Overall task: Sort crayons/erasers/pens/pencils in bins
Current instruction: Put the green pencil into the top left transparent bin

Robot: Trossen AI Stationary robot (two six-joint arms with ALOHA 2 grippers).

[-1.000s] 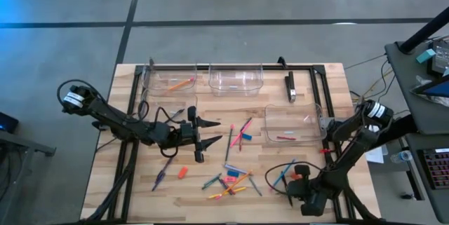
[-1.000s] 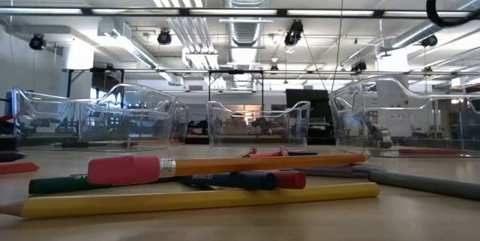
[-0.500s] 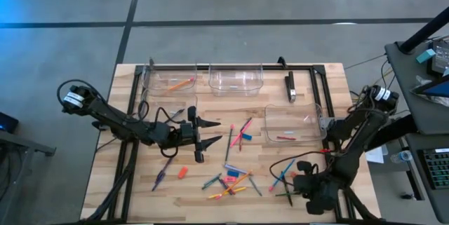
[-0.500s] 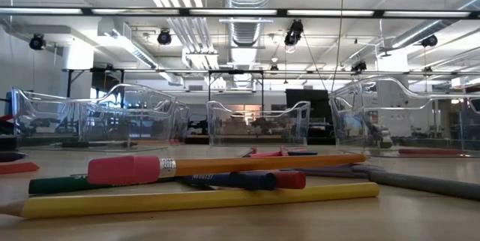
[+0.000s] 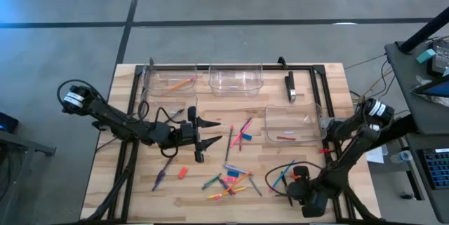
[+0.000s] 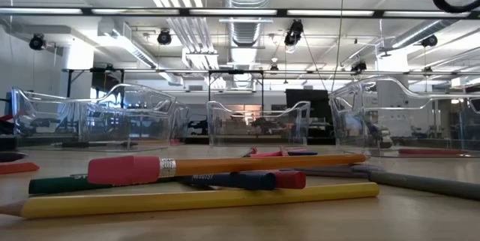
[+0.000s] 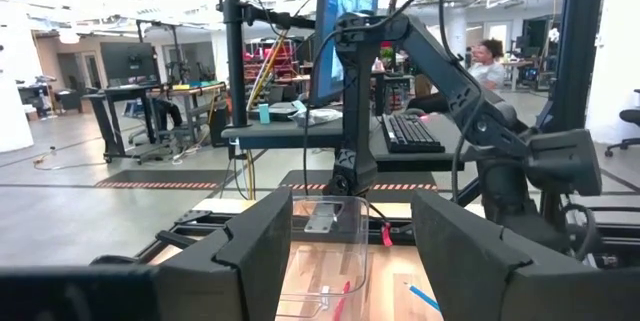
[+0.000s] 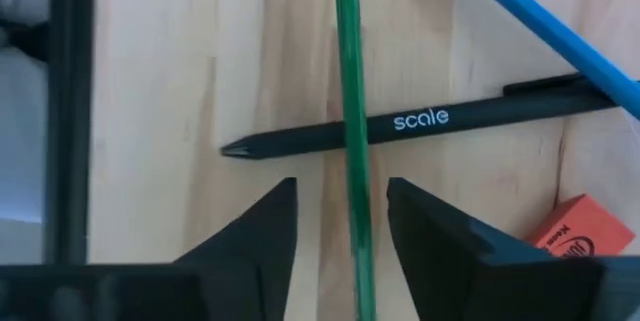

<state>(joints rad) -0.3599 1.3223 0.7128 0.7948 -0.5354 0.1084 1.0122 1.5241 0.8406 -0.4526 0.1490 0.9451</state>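
My right gripper (image 5: 297,181) stands low over the table's near right corner, pointing steeply down and open. A green pencil (image 8: 352,81) runs between its two fingers (image 8: 268,223) without touching them, and lies across a black pen (image 8: 430,121). Beside them are a blue pencil (image 8: 545,31) and a red-orange eraser (image 8: 578,233). My left gripper (image 5: 208,139) hangs open and level above the table's middle left. One clear bin (image 5: 170,79) holds an orange pencil, another bin (image 5: 293,123) a red crayon (image 5: 285,138), and a third bin (image 5: 236,79) stands at the far edge.
Loose pencils, crayons and erasers lie in a cluster (image 5: 231,179) at the near middle, with a pink pencil (image 5: 244,130) farther back. A purple crayon (image 5: 160,177) and an eraser (image 5: 182,172) lie near left. A black frame fixture (image 5: 290,87) sits at the far right.
My right gripper swung a little toward the table's right edge and has come back to where it stood a second ago. Nothing on the table has moved.
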